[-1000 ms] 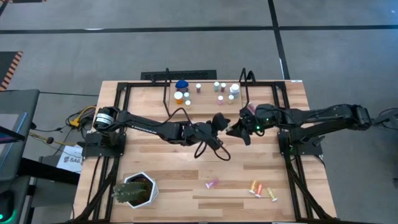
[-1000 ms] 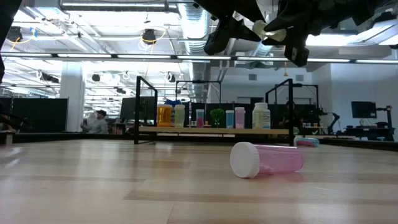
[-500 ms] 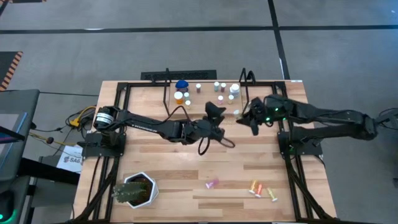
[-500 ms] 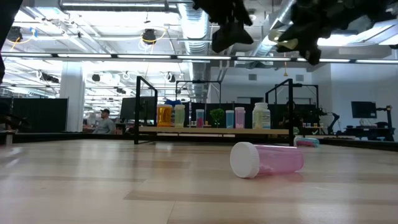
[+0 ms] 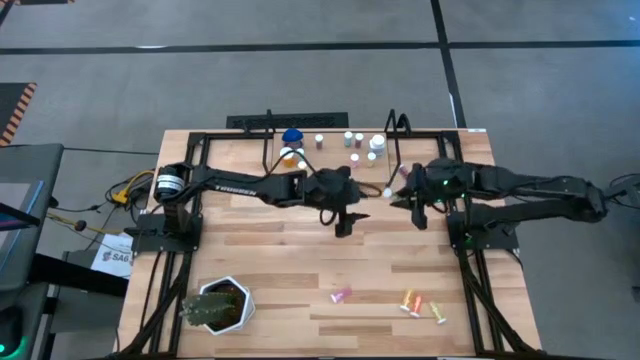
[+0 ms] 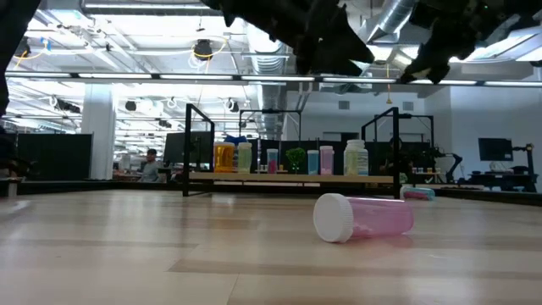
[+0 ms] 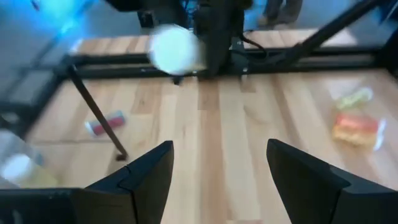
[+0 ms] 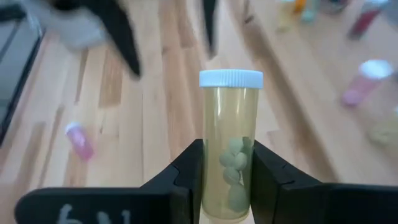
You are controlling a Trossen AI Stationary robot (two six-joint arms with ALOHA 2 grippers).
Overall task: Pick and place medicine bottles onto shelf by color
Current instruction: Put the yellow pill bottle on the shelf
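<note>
1. Across the middle of the picture from above, the large light-wood table [image 5: 300,270] is carrying everything, with black frame rails running along both of its sides.
2. Along the table's far edge, the narrow light-wood shelf with thin black rod uprights [image 5: 335,165] is holding a row of standing bottles: an orange one, a wider one with a blue lid [image 5: 291,135], and several small white-capped vials [image 5: 348,138].
3. The two dark arms are reaching in from opposite sides and meeting over the table just in front of the shelf.
4. At the near left corner, a green spiky plant in a white pot [image 5: 215,306] is sitting well apart from the bottles.
5. The left gripper [image 5: 345,222] is hanging over the table's centre with its fingers [image 7: 146,177] spread wide and nothing between them.
6. The right gripper [image 5: 398,195] is pinching a translucent yellow medicine bottle with a white cap [image 8: 230,146]; its fingers are pressing on both sides of the body, and pale tablets are showing inside.
7. A pink bottle with a white cap [image 6: 362,218] is lying on its side on the table's near half, and the level view is showing it close to the camera.
8. Near the front right, three small bottles, orange [image 5: 408,300] and yellow ones [image 5: 437,313], are lying just beside each other, to the right of the pink one.
</note>
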